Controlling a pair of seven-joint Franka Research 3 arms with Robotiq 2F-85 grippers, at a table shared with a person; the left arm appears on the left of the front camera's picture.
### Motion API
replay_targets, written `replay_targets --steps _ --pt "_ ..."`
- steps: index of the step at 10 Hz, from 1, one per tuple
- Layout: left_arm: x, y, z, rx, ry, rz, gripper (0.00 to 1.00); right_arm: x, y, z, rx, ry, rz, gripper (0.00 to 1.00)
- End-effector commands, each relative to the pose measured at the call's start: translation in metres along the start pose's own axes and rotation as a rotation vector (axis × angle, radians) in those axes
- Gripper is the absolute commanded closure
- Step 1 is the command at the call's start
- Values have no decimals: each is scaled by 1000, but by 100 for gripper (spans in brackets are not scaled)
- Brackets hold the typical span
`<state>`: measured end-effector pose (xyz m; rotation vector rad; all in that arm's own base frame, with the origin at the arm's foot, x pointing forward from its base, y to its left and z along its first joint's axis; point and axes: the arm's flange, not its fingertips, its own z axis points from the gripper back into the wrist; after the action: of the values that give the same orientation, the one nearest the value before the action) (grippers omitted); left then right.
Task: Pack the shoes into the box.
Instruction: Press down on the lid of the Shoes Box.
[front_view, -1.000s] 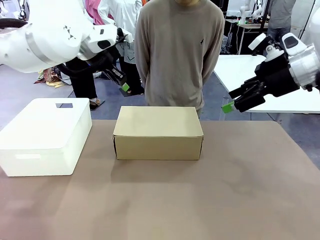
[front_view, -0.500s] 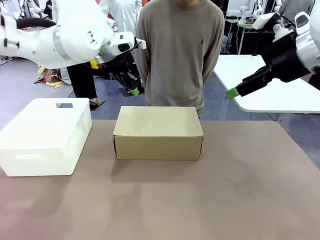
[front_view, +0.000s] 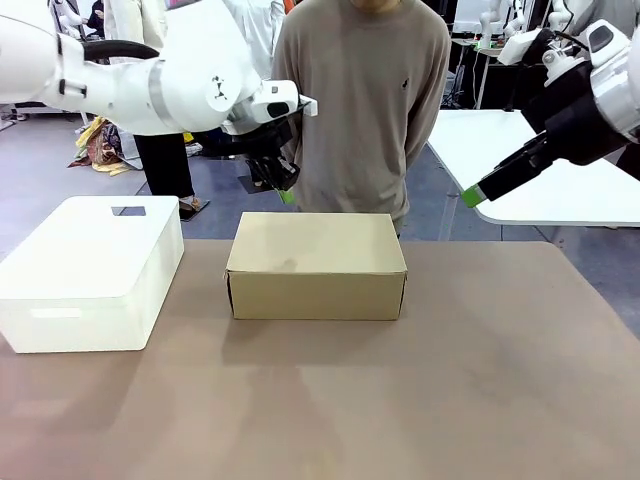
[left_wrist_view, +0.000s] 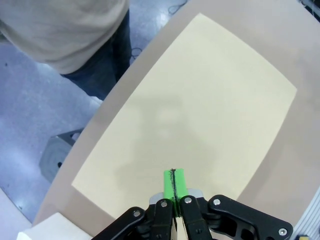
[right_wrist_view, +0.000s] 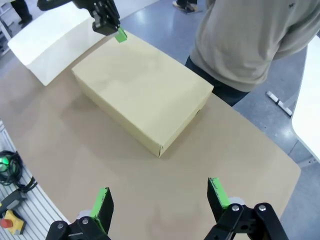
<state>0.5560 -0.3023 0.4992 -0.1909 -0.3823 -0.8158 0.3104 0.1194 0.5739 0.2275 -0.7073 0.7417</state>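
**Box closed, both grippers raised above it**

You'll find the box (front_view: 316, 265) at centre frame in the front view, lid down, with a white bin (front_view: 90, 272) to its left. Your left gripper (front_view: 287, 196) hangs just over the box's far top edge, pads pressed together with nothing between them. Your right gripper (front_view: 470, 196) sits at upper right, jaws spread wide and empty. A person (front_view: 360, 100) stands behind the box.
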Motion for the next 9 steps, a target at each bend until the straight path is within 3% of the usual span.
replay_targets --steps 1,9 --pt "11 0 -6 16 32 7 100 5 1 8 26 12 -25 0" --pt "33 2 -32 24 52 20 100 0 0 3 9 6 -3 0"
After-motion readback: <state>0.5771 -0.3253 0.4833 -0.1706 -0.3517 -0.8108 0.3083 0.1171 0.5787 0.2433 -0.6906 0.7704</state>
